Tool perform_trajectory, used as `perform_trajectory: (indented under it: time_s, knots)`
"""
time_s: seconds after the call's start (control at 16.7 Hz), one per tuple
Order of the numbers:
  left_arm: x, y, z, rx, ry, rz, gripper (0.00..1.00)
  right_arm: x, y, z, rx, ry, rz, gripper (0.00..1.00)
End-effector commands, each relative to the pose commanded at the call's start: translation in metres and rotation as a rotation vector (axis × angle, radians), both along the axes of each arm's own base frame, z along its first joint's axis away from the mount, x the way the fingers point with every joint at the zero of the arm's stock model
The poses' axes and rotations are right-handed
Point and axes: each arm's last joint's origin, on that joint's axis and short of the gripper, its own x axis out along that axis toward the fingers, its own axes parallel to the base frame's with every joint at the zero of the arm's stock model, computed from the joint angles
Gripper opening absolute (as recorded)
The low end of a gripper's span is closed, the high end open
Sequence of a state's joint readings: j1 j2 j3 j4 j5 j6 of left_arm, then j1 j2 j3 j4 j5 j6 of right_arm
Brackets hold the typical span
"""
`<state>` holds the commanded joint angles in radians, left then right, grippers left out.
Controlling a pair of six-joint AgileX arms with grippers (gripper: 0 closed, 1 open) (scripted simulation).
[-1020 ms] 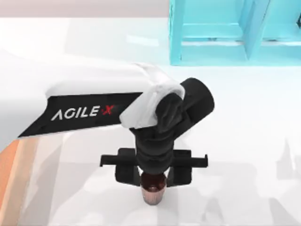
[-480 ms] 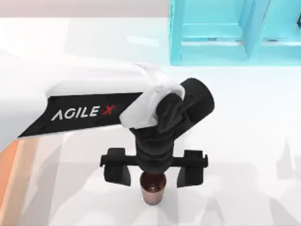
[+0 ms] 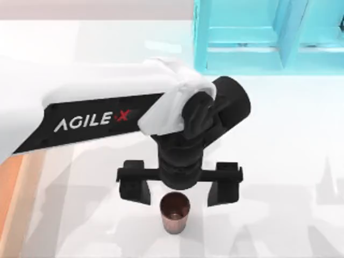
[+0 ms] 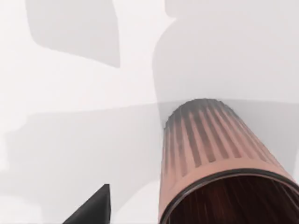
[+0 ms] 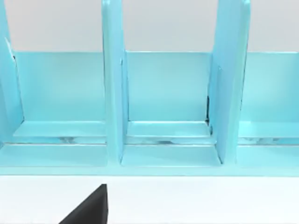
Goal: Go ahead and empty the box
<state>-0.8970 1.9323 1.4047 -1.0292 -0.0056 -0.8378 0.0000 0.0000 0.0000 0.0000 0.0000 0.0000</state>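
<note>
A copper-brown ribbed cup (image 3: pixel 174 215) stands upright on the white table near the front edge. My left gripper (image 3: pixel 179 199) hovers just above and behind it, open wide, one black finger on each side of the cup and neither touching it. In the left wrist view the cup (image 4: pixel 210 154) is close below, with one fingertip (image 4: pixel 91 210) beside it. An orange-brown strip of the box (image 3: pixel 8 215) shows at the table's left edge, mostly hidden under my left arm. My right gripper faces the shelf; one of its fingers (image 5: pixel 88 207) shows set far to one side.
A turquoise shelf unit (image 3: pixel 263 37) with upright dividers stands at the back right of the table, and its compartments (image 5: pixel 166 93) look empty in the right wrist view. White tabletop lies to the right of the cup.
My left gripper opened and let go of the cup, then lifted slightly back from it. The cup stays standing on the table.
</note>
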Motion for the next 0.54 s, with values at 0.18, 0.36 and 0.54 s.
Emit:
perform_trajectory:
  time_s: [0.18,0.36,0.54]
  knots:
    - [0.001,0.0,0.034,0.015,0.014,0.002,1.0,0.0,0.0,0.0,0.0,0.0,0.0,1.0]
    - [-0.001,0.002,0.065,0.024,0.018,0.001,1.0,0.0,0.0,0.0,0.0,0.0,0.0,1.0]
    - [-0.002,0.005,0.079,0.011,0.007,0.001,1.0,0.0,0.0,0.0,0.0,0.0,0.0,1.0]
